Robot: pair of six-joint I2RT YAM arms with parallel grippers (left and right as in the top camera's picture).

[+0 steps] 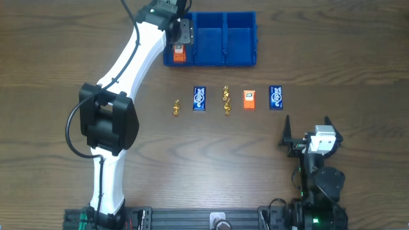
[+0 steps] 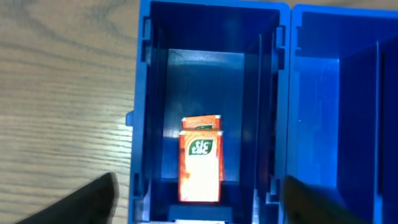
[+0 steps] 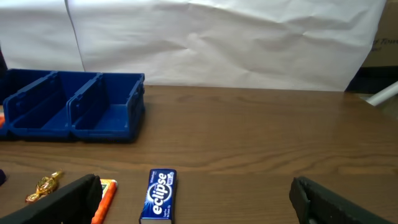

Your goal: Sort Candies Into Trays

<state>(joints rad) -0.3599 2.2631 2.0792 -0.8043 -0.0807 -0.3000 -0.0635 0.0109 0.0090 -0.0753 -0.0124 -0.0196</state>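
A blue three-compartment tray (image 1: 241, 61) stands at the table's far side. Its left compartment (image 2: 155, 124) holds orange candy boxes (image 2: 200, 165), one overlapping another, seen from above as an orange box (image 1: 179, 56). My left gripper (image 2: 199, 214) hangs open above them, holding nothing. In a row on the table lie a gold candy (image 1: 177, 108), a blue pack (image 1: 199, 98), two gold candies (image 1: 225, 101), an orange box (image 1: 248, 99) and another blue pack (image 1: 275, 97). My right gripper (image 1: 307, 131) rests open near the right front, in front of that blue pack (image 3: 158, 196).
The tray's middle and right compartments (image 1: 239, 35) have nothing in them. A white sheet (image 3: 205, 43) hangs behind the table. Bare wood lies to the left of the candy row and at the far right.
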